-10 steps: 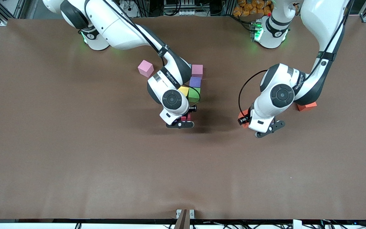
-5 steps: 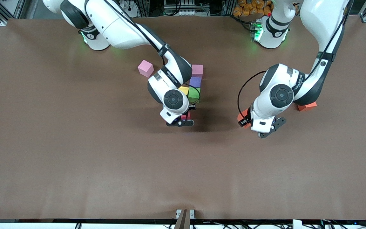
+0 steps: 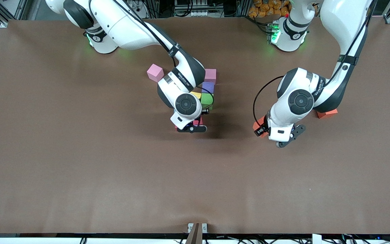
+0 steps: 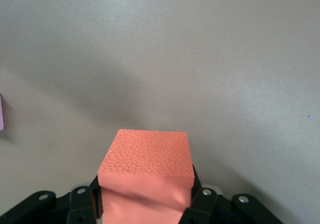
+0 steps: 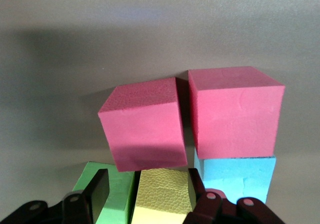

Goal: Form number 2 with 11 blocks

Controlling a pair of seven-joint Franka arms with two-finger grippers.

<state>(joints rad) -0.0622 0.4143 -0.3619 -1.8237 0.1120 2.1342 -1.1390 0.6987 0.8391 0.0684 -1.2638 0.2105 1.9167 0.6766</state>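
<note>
Several blocks stand clustered mid-table: pink (image 3: 210,75), purple (image 3: 208,87), green (image 3: 207,100), yellow (image 3: 196,95) and red (image 3: 199,121), mostly hidden under the right arm. In the right wrist view, a tilted red block (image 5: 142,129) leans beside an upright red one (image 5: 235,112), which rests against a sky blue block (image 5: 235,176). My right gripper (image 5: 147,181) is open over the green block (image 5: 107,194) and yellow block (image 5: 165,191), holding nothing. My left gripper (image 4: 147,204) is shut on an orange block (image 4: 147,154), over bare table toward the left arm's end (image 3: 258,126).
A loose pink block (image 3: 155,72) sits beside the cluster, toward the right arm's end. Another orange block (image 3: 327,113) lies partly under the left arm. The brown table (image 3: 113,176) stretches wide toward the front camera.
The right gripper has crept a little toward the cluster, away from the front camera. The left hand has turned slightly, still gripping the orange block.
</note>
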